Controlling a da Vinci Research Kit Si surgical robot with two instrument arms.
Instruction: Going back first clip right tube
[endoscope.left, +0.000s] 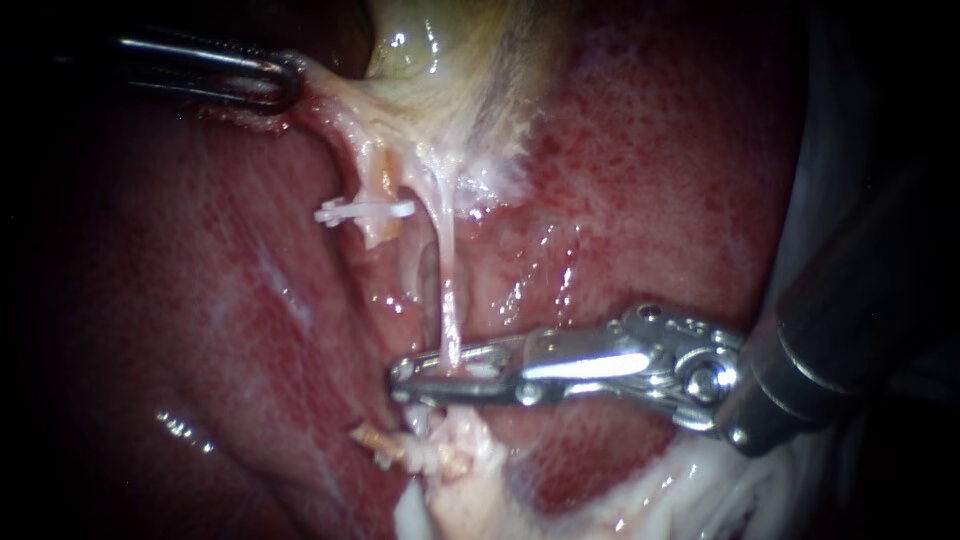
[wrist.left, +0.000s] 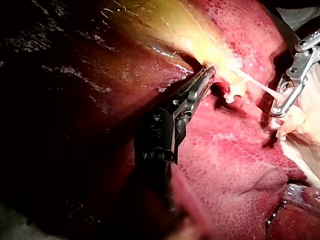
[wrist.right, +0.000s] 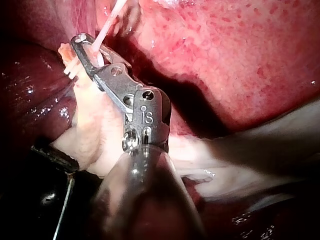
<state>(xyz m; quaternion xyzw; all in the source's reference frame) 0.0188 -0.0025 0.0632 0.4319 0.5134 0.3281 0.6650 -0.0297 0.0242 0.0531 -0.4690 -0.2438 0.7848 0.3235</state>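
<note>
While the gallbladder (endoscope.left: 425, 50) is held at far left by the left instrument (endoscope.left: 288, 85), jaws clamped on it, the right instrument (endoscope.left: 402, 382), jaws pinched across the right tube (endoscope.left: 447, 285) nearer, should be opened fully before withdrawal.

Glossy metal right instrument (endoscope.left: 402, 382); wet, shiny liver (endoscope.left: 680, 150).

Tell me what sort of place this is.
Likely a surgical practice bench: wet liver and yellowish gallbladder seen close up, a white clip on a tube, and my slender left instrument and right instrument working the tissue.
</note>
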